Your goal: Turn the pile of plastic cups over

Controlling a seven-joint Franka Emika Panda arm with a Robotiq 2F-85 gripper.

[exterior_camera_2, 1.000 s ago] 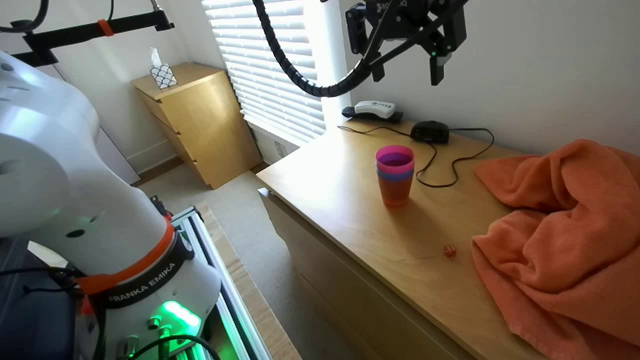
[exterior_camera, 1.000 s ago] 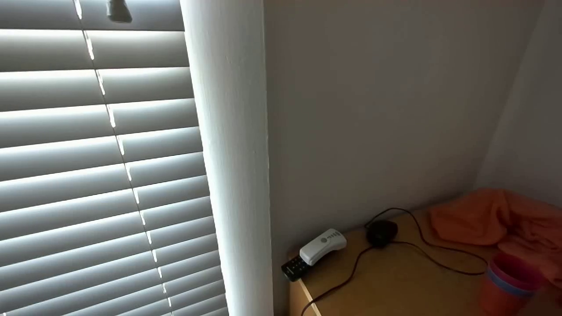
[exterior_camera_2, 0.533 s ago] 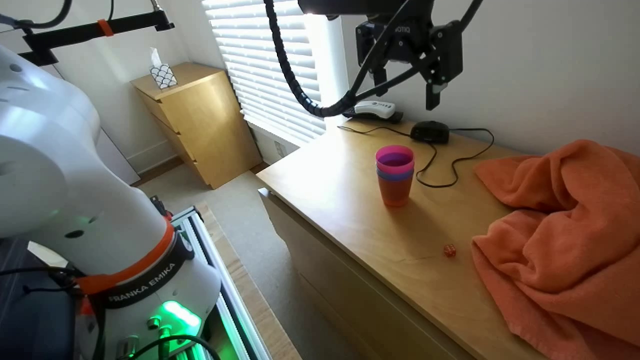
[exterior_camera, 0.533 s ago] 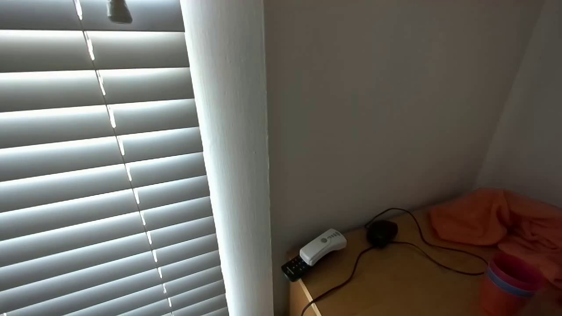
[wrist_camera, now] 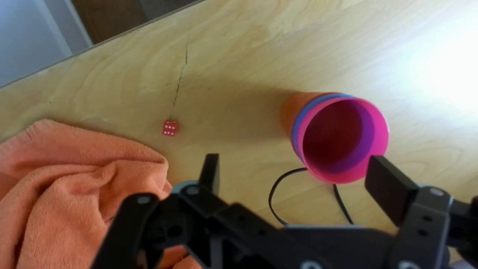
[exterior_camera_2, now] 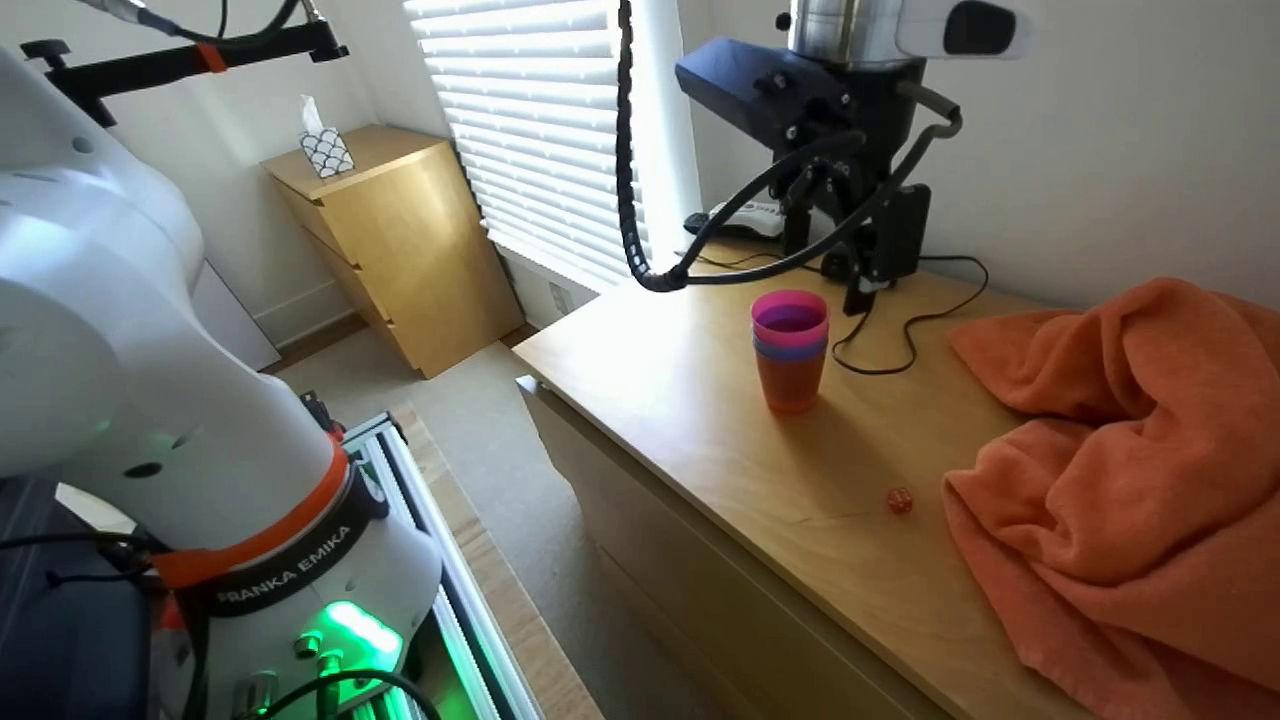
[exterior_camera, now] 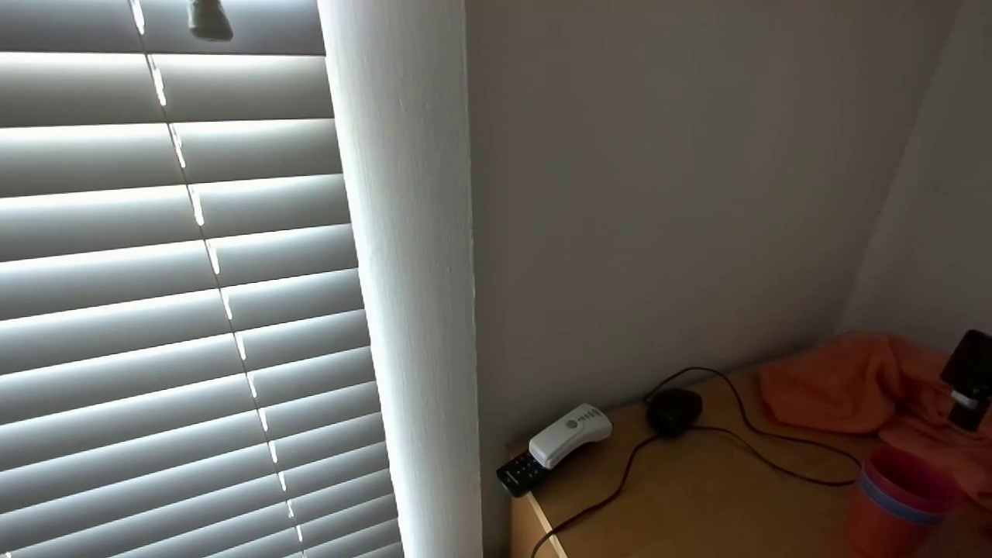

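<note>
The stack of plastic cups (exterior_camera_2: pixel 790 385) stands upright on the wooden tabletop, mouth up, with a pink rim on top, a blue band below and orange at the bottom. It also shows in an exterior view (exterior_camera: pixel 899 515) at the lower right and in the wrist view (wrist_camera: pixel 336 134), tilted by perspective. My gripper (exterior_camera_2: pixel 827 275) is open and empty, pointing down above and behind the cups. In the wrist view my gripper (wrist_camera: pixel 295 172) has its fingers wide apart; the right finger overlaps the edge of the pink rim in the picture. One finger (exterior_camera: pixel 969 387) shows at the right edge of an exterior view.
An orange towel (exterior_camera_2: pixel 1130 470) is heaped on the right of the tabletop (exterior_camera_2: pixel 680 370). A red die (exterior_camera_2: pixel 899 500) lies near it. A black cable (exterior_camera_2: pixel 910 345) loops behind the cups to a black device (exterior_camera: pixel 673 411). A white remote (exterior_camera: pixel 571 435) lies on a black one (exterior_camera: pixel 521 473).
My gripper has moved down towards the tabletop, and one finger has entered the right edge of an exterior view. The cups have not moved.
</note>
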